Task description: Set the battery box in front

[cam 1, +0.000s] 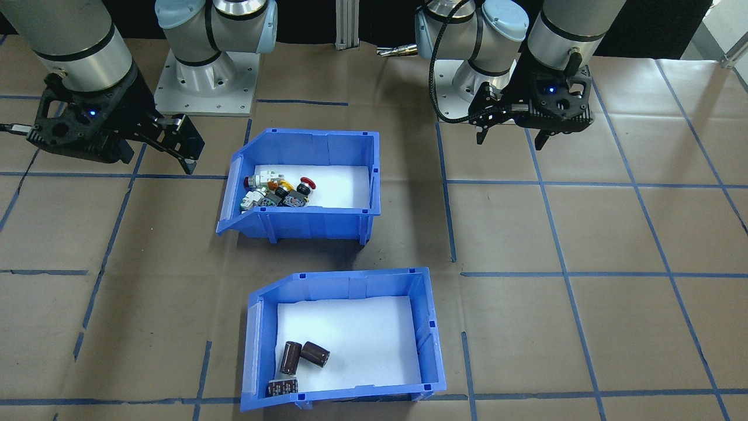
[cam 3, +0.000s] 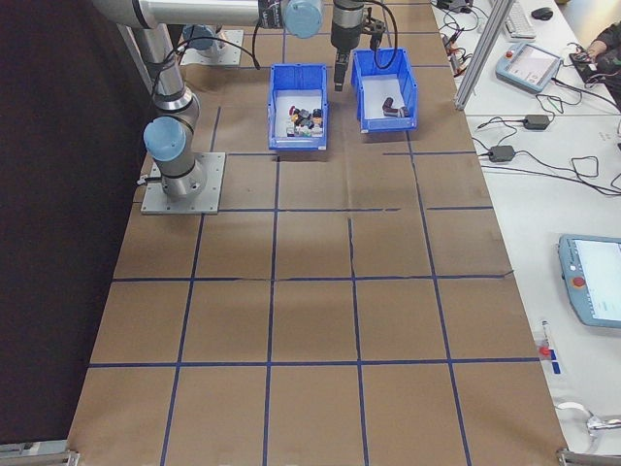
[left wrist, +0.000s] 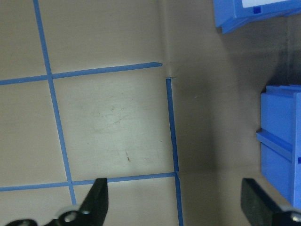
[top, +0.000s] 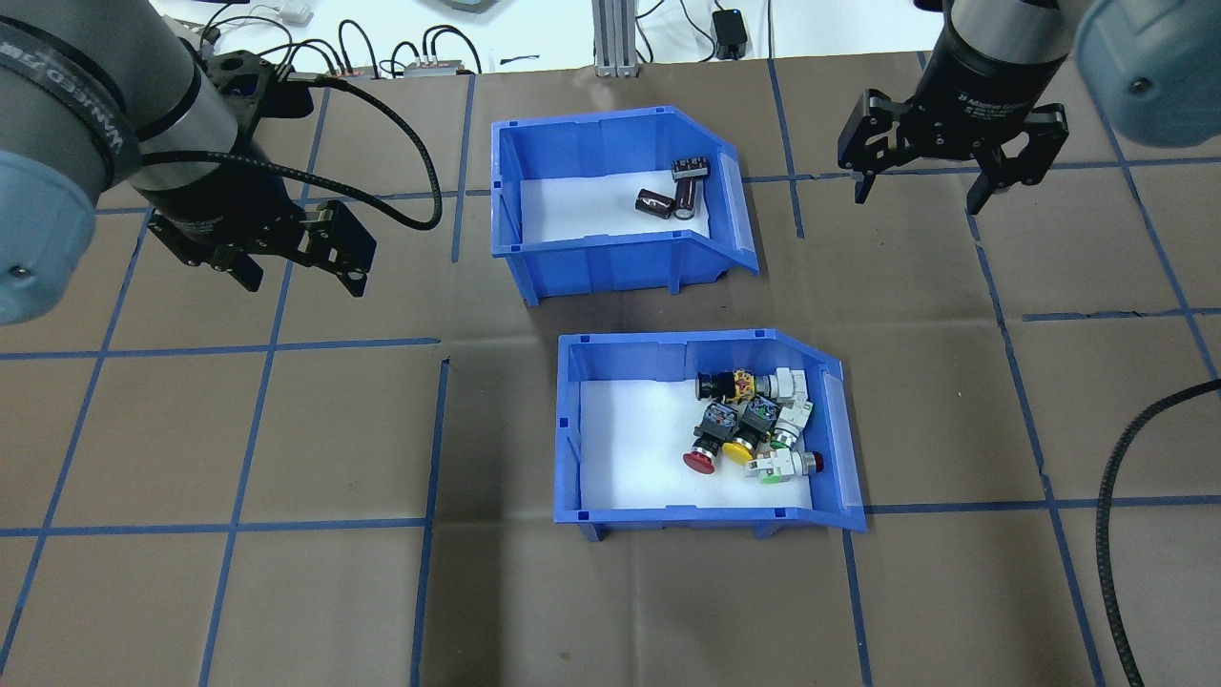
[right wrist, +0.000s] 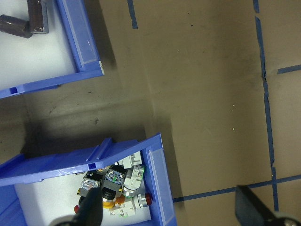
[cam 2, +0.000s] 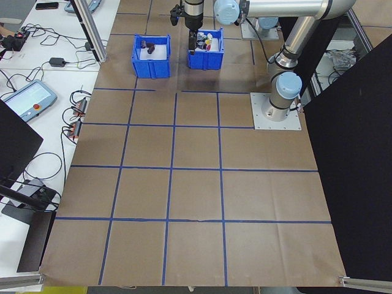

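While both my arms hang above the table (top: 286,592), the battery box (top: 610,196) stands between my grippers, farther out than the switch bin (top: 706,429). My left gripper (top: 300,253) and right gripper (top: 930,176) are both spread wide and hold nothing.

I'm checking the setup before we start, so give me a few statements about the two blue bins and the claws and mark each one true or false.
1. The battery box sits farther from the robot than the switch bin. True.
2. The left claw grips the battery box. False: it hangs open over bare table.
3. The battery box holds three dark cells. True.
4. The right claw is shut on a switch. False: it is open and empty.
5. The two bins are stacked. False: they stand apart.
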